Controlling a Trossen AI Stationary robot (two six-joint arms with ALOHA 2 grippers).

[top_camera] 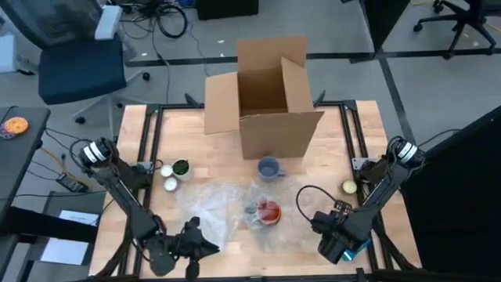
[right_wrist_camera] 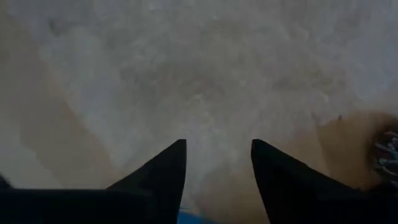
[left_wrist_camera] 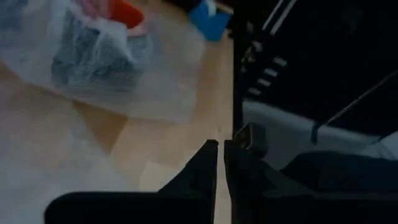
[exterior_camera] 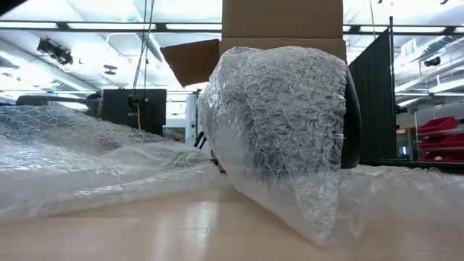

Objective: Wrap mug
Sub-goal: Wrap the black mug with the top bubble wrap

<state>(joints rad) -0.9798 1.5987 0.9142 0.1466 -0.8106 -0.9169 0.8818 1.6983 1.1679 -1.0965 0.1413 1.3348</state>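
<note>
Mug half-wrapped at the middle of the table, both arms low at the near edge.

The mug point(top_camera: 268, 211), red inside, stands upright in bubble wrap point(top_camera: 215, 205) near the table's point(top_camera: 368, 141) middle, just in front of a blue cup point(top_camera: 269, 168) and an open cardboard box point(top_camera: 264, 98). The left pincer point(left_wrist_camera: 221, 149) sits at the near edge with fingers nearly together, holding nothing. The right pincer point(right_wrist_camera: 217, 155) hovers over the wrap, fingers apart and empty.
</note>
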